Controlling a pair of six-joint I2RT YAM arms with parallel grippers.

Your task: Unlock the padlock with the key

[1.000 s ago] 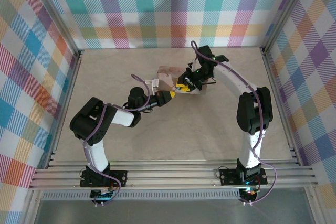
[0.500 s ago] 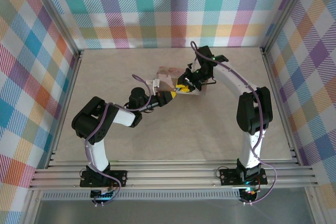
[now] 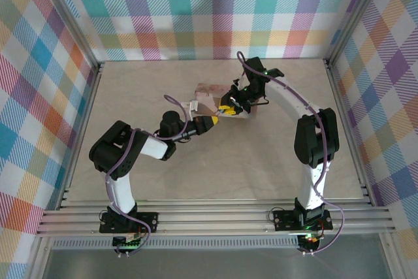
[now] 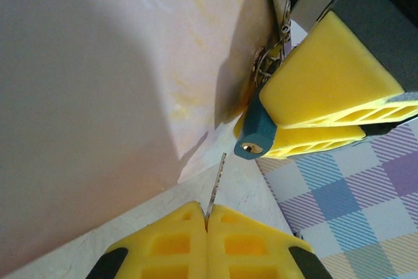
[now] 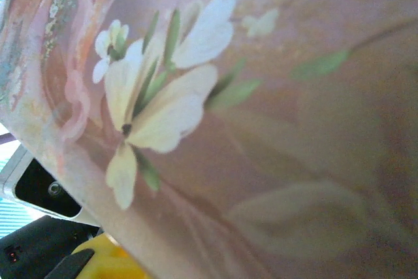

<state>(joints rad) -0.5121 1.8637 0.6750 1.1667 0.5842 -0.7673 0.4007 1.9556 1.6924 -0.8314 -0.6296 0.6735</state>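
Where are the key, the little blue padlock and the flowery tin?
key (image 4: 217,184): left wrist view, middle of its thin blade.
padlock (image 4: 256,129): left wrist view, blue body just above the keyhole.
tin (image 5: 261,129): right wrist view, its flower-painted face.

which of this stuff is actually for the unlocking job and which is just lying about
For the job: padlock, key, left gripper shut on the key, right gripper shut on the padlock.
Just lying about: pink flowered tin, table.
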